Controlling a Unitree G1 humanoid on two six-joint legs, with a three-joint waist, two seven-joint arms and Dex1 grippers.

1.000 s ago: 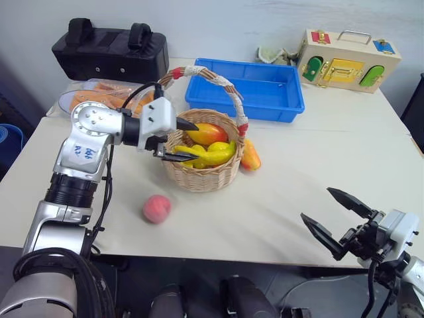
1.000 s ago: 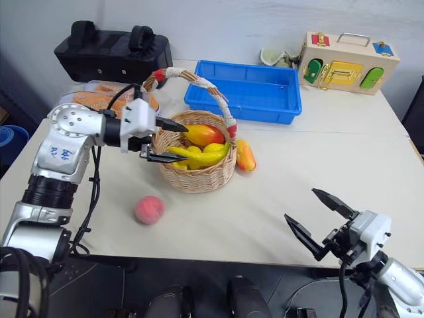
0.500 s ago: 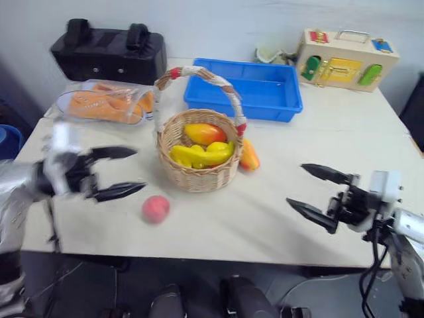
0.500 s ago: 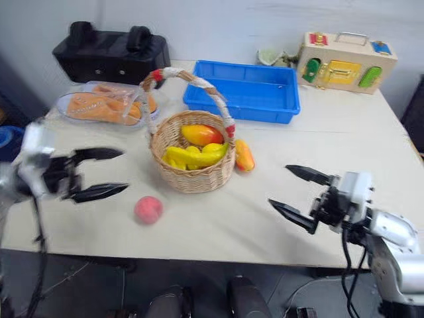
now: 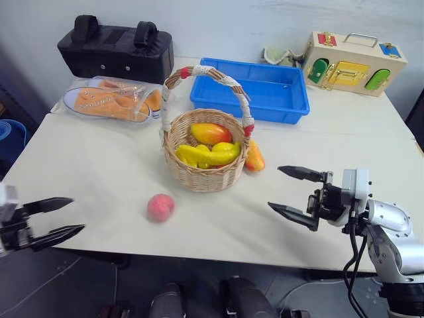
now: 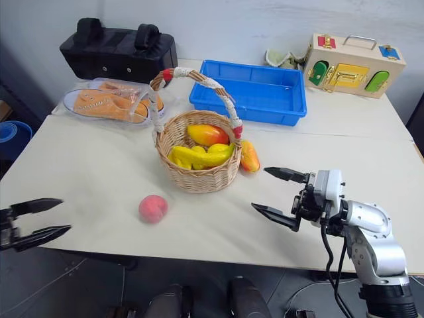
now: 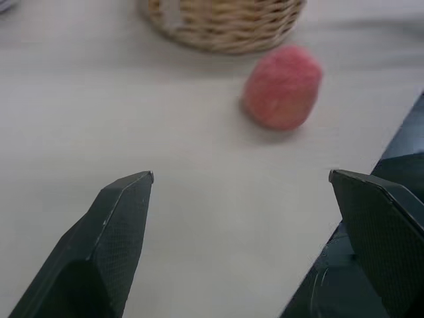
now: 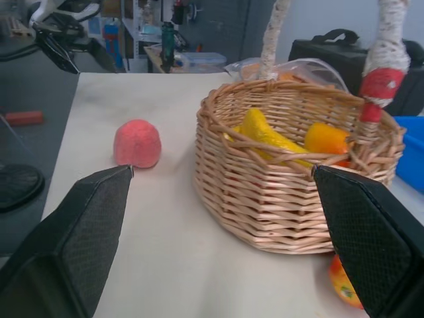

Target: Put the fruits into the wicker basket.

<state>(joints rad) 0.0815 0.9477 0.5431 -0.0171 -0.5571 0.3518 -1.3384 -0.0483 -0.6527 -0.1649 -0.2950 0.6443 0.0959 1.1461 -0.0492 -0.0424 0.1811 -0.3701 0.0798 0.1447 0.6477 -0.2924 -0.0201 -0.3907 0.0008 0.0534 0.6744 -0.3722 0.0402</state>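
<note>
Both my grippers, left (image 5: 58, 215) and right (image 5: 289, 193), gape wide, empty. Banana (image 5: 207, 155) lies crosswise in wicker basket (image 5: 205, 173), mid-counter (image 5: 99, 165). Peach (image 5: 160, 207) sits near the front edge.

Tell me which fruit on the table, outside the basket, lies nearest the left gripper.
The pink-red peach, alone on the bare table in front of the wicker basket. The other loose fruit, a mango, lies against the basket's right side.
</note>
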